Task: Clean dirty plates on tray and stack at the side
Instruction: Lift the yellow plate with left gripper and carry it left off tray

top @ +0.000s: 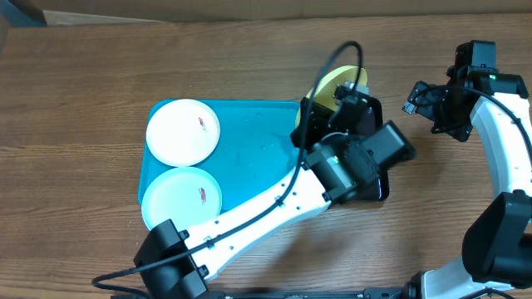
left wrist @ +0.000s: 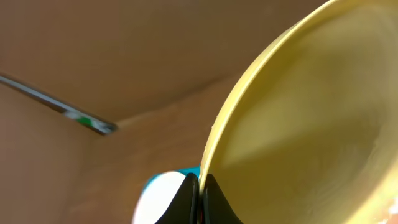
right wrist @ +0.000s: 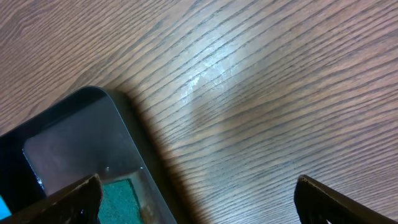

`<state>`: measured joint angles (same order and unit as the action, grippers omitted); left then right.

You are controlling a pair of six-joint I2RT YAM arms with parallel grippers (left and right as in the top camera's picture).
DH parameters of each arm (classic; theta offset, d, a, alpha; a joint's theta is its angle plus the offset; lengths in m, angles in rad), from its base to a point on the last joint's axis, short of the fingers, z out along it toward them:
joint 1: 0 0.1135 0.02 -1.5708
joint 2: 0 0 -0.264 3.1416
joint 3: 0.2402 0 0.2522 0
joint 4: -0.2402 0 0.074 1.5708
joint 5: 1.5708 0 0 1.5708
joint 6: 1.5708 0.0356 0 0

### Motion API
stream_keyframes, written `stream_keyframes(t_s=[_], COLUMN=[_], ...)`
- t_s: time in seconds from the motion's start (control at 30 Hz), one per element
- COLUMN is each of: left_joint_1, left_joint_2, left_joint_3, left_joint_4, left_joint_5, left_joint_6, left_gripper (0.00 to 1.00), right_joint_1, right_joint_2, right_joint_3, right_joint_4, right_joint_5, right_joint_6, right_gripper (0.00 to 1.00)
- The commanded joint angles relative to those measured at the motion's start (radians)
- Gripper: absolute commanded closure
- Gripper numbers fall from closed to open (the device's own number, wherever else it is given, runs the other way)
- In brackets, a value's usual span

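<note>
1. Wooden table fills the frame.
2. Turquoise tray sits centre-left. White plate lies flat at its upper left and pale blue plate flat at its lower left. Each has a small red smear.
3. Black tray is right of the turquoise tray, mostly under the left arm. Green sponge is inside.
4. Lime-rimmed plate is tilted on edge, upper centre.
5. Left claw pinches its rim.
6. Right claw is spread and empty over bare table, upper right.

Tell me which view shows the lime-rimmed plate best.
Left wrist: the plate fills the right of the frame, its rim pinched between the fingers. Overhead shows only a yellow-green sliver of it, mostly hidden behind the left arm. Right wrist shows none of it.
</note>
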<state>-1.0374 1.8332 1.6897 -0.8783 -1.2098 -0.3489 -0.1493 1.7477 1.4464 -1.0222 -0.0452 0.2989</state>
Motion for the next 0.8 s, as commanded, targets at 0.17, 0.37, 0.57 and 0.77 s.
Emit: stream_keyframes(t_s=[0.17, 0.37, 0.57, 0.77], left_joint_1=[-0.026, -0.018, 0.034, 0.196], left_joint_2=[0.001, 0.001, 0.002, 0.015], left_joint_3=[0.030, 0.030, 0.027, 0.018], left_joint_4=[0.010, 0.045, 0.022, 0.007], left_joint_5=[-0.154, -0.117, 0.237, 0.749], left_joint_6=[0.013, 0.012, -0.060, -0.144], left_gripper=[0.96, 0.96, 0.96, 0.96], right_joint_1=[-0.003, -0.003, -0.003, -0.003], right_joint_2=[-0.004, -0.004, -0.004, -0.004], right_joint_3=[0.007, 0.007, 0.007, 0.007], right_joint_4=[0.003, 0.003, 0.003, 0.003], right_joint_5=[-0.001, -0.001, -0.001, -0.001], right_joint_6=[0.004, 0.004, 0.004, 0.004], right_gripper=[0.00, 0.00, 0.00, 0.00])
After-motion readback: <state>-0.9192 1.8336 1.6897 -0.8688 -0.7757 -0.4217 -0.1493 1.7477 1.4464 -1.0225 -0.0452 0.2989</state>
